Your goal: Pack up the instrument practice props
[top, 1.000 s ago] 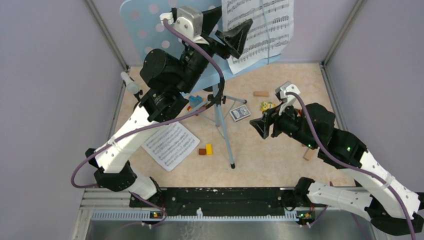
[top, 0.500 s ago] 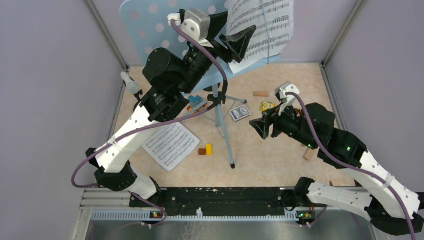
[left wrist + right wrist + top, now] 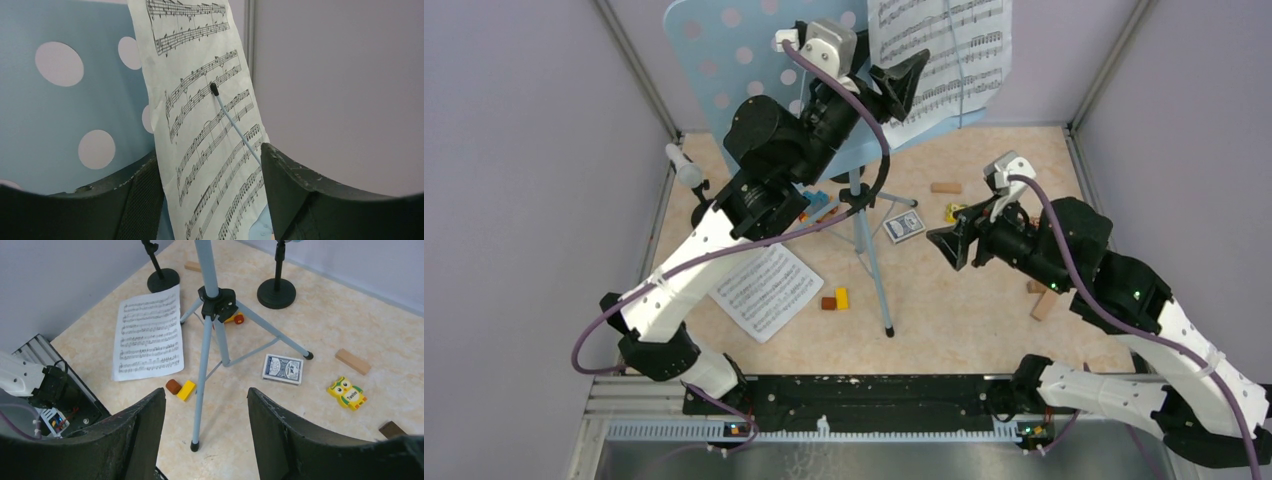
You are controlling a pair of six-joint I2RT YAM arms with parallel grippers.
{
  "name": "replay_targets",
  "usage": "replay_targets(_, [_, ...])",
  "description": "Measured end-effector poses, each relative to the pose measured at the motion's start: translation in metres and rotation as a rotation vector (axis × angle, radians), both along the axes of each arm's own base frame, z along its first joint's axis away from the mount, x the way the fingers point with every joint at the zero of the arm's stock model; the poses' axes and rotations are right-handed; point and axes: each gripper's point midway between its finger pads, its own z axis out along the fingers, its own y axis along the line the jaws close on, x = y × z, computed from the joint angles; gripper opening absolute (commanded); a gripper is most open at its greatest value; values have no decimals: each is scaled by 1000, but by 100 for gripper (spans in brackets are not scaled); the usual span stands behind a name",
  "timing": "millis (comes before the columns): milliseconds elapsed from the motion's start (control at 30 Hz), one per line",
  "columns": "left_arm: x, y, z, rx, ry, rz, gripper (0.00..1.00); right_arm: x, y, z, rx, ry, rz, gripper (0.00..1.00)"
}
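The light-blue perforated music rack (image 3: pixel 724 50) stands on its tripod legs (image 3: pixel 869 250) at the back. A white sheet-music page (image 3: pixel 944 60) leans on it under a thin wire arm (image 3: pixel 235 127). My left gripper (image 3: pixel 894 85) is raised to that page. In the left wrist view, the left gripper (image 3: pixel 210 152) is open, its jaws on either side of the page's (image 3: pixel 210 100) lower part. Another page (image 3: pixel 764 290) lies flat on the floor. A white microphone (image 3: pixel 686 168) stands at the left wall. My right gripper (image 3: pixel 952 245) hovers open, facing the tripod (image 3: pixel 215 305). Two black round-based holders (image 3: pixel 162 279) (image 3: pixel 276 292) stand beyond.
A card deck (image 3: pixel 282 368), a yellow owl toy (image 3: pixel 347 392) and a wooden block (image 3: pixel 353 361) lie right of the tripod. Small yellow (image 3: pixel 186 389) and brown (image 3: pixel 173 386) blocks sit by its near leg. A blue toy car (image 3: pixel 819 205) is under the rack. Walls close three sides.
My left gripper has moved down and right along the rack to the standing page, its jaws narrowing slightly. The right gripper has shifted a little up.
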Motion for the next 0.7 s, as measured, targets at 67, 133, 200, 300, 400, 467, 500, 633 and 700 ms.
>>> replay_targets(67, [3,-1,-4,7,6,7,64,-1,-2,8,14,-13,-1,61])
replay_targets(133, [8,-2,-9,17,14,14,60,-1,-3,14,27,-23,-3,61])
replay_targets(200, [11,-3,-14,25,21,16,54,-2,-4,19,38,-31,-6,61])
replay_targets(300, [15,-3,-17,28,31,17,44,-2,-7,28,56,-46,-15,61])
replay_targets(400, [19,0,-18,26,37,21,37,-1,-10,43,78,-73,-26,61])
replay_targets(467, [21,1,-19,24,39,25,31,2,-13,61,90,-107,-45,61])
replay_targets(500, [22,2,-19,24,40,27,27,4,-15,71,93,-127,-57,61])
replay_targets(633, [28,-1,-30,33,55,19,11,12,-24,116,98,-232,-100,64])
replay_targets(700, [31,-3,-37,45,63,8,0,19,-28,139,78,-295,-131,65])
